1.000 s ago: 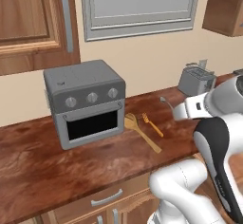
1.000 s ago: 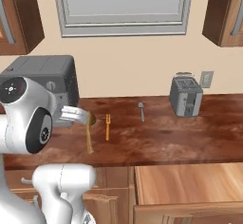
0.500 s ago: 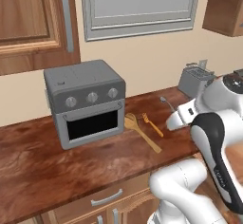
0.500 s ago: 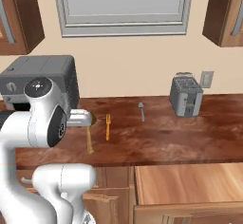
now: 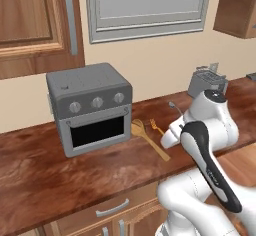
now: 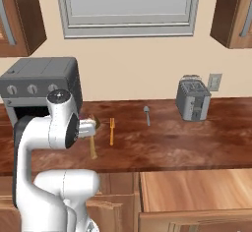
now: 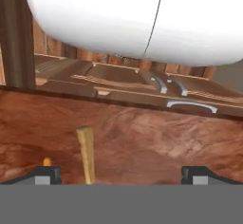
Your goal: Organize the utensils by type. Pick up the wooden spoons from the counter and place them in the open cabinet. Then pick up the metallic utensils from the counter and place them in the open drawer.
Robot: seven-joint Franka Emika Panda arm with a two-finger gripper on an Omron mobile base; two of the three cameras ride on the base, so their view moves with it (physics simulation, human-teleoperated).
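Observation:
The tan wooden spoon (image 5: 150, 140) lies on the dark reddish counter (image 5: 75, 175) just right of the toaster oven, bowl toward the wall. Close to its right lies the small orange fork (image 5: 156, 127). From the right base view, the spoon's handle (image 6: 92, 148) pokes out below my white hand, with the fork (image 6: 111, 130) beside it. In the hand view my gripper (image 7: 122, 175) is open, its tips wide apart above the counter (image 7: 152, 142). The spoon handle (image 7: 86, 154) rises between them, nearer the left tip, untouched. The fork's end (image 7: 46, 161) peeks by that tip. The open drawer (image 6: 197, 191) is at lower right.
A grey toaster oven (image 5: 92, 107) stands left of the utensils. A silver toaster (image 6: 193, 103) stands at the back right, and a small grey spoon (image 6: 146, 114) lies near the wall. A wall cabinet door with a grey bar handle (image 5: 69, 25) hangs above the oven.
My hand has swung left and down from beside the toaster to just over the spoon's handle. The jaws stayed open. Spoon and fork have not moved.

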